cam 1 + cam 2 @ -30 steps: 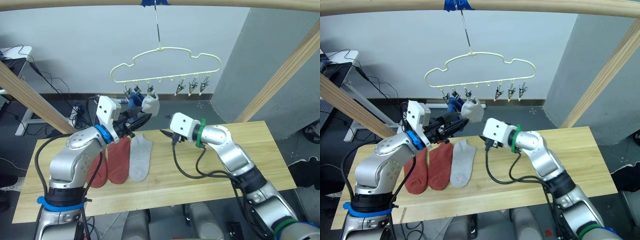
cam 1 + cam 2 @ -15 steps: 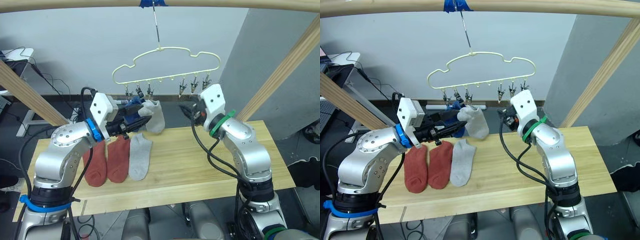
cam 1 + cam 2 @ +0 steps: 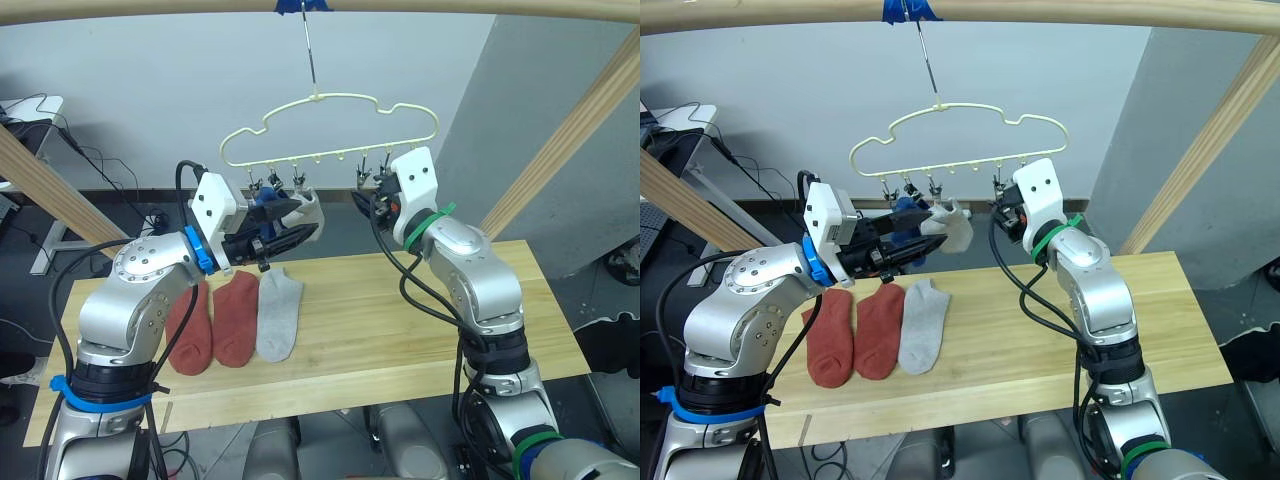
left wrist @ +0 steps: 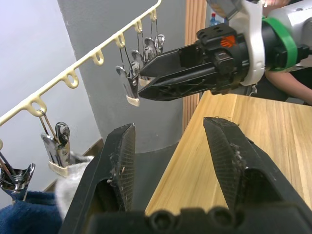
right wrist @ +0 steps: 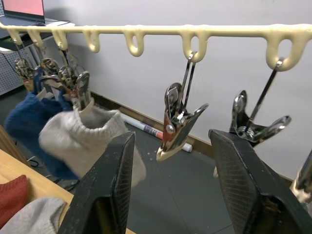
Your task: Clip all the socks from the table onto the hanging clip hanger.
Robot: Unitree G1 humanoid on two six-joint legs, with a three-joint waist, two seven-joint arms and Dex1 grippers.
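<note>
1. Your clip hanger (image 3: 330, 125) hangs by its thin hook from the wooden frame bar (image 3: 320, 6) overhead, above the far edge of the table (image 3: 420, 330).
2. Two blue socks (image 5: 27, 114) already hang from the clips at the hanger's left end, bunched together so you cannot tell them apart.
3. A light grey sock (image 5: 90, 131) hangs from the next clip to the right, its cuff pinched in the metal jaws.
4. Your left gripper (image 3: 300, 228) is raised just in front of that hanging grey sock, pointing right. In the left wrist view its two fingers (image 4: 119, 161) stand wide apart with nothing between them.
5. From the head views you cannot tell whether the left fingertips touch the grey sock or only sit beside it.
6. Your right gripper (image 3: 362, 200) is lifted to the row of clips, pointing left at the free clips on the hanger's right half.
7. In the right wrist view its fingers (image 5: 114, 190) are spread wide, and an empty metal clip (image 5: 176, 119) hangs between them and beyond the tips; it grips nothing.
8. More empty clips hang to the right of that one.
9. Three socks lie flat on the left part of the table, side by side with toes toward you: two rust-red socks (image 3: 238, 318) on the left and a second grey sock (image 3: 278, 314) just to their right.
10. The right half of the table is bare wood.
</note>
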